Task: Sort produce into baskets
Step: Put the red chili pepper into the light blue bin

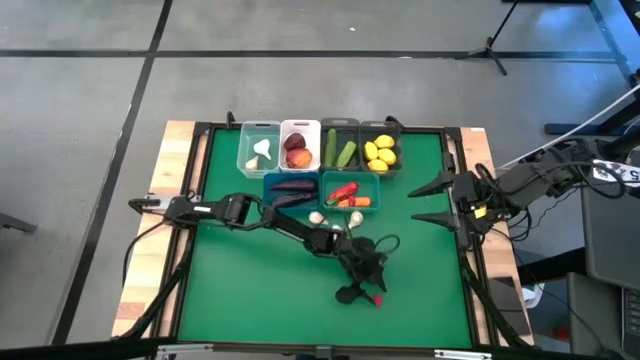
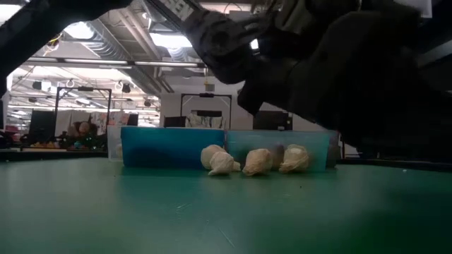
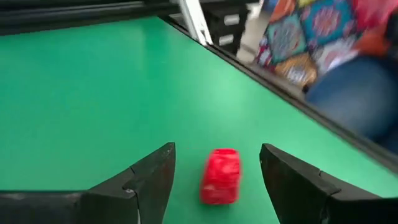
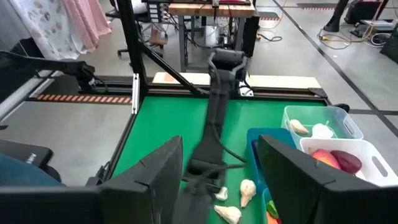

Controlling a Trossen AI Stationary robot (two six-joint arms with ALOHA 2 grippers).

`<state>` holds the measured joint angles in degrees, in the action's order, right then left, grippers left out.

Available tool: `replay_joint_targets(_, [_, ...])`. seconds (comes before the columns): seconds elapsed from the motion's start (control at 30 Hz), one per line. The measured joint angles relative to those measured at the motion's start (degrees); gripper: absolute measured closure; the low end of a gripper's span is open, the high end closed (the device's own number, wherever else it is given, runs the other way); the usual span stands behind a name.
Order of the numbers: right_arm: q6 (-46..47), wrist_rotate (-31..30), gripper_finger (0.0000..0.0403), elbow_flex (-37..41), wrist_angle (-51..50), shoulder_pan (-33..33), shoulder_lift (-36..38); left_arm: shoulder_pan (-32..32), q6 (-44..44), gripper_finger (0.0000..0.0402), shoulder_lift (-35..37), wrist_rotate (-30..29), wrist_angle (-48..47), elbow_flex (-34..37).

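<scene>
A small red toy produce piece lies on the green mat near the table's front, also in the high view. My left gripper is open, one finger on either side of it, not touching; it shows in the high view. Three white garlic pieces lie on the mat in front of the blue bin and teal bin. My right gripper waits open and empty at the table's right edge.
At the far edge stand a clear bin with garlic, a white bin with peaches, and two dark bins with cucumbers and lemons. The blue bin holds eggplants, the teal one peppers and a carrot. A person sits beyond the table's edge.
</scene>
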<state>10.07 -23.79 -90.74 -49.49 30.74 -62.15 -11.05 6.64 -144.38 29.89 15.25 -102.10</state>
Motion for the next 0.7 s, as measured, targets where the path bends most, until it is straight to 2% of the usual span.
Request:
replay_joint_targets(0.1, [0.54,-0.15,0.0194,1.17,1.05,0.00,0.02,-1.88,5.10,0.0171,-0.55,-2.32,-0.71,0.00])
replay_joint_targets(0.33, [2.58,-0.17,0.0194,3.49,3.40,0.00,0.04,-3.32,7.22,0.0171,-2.49,-5.48,1.30,0.02])
replay_joint_targets(0.53, [3.17,-0.16,0.0194,4.72,4.50,0.00,-0.02,-2.56,1.40,0.0171,-3.33,-5.81,2.70,0.17])
replay_joint_targets(0.7, [3.15,-0.17,0.0194,4.72,5.26,0.00,0.00,-3.39,0.73,0.0186,-4.28,-6.60,4.43,0.20])
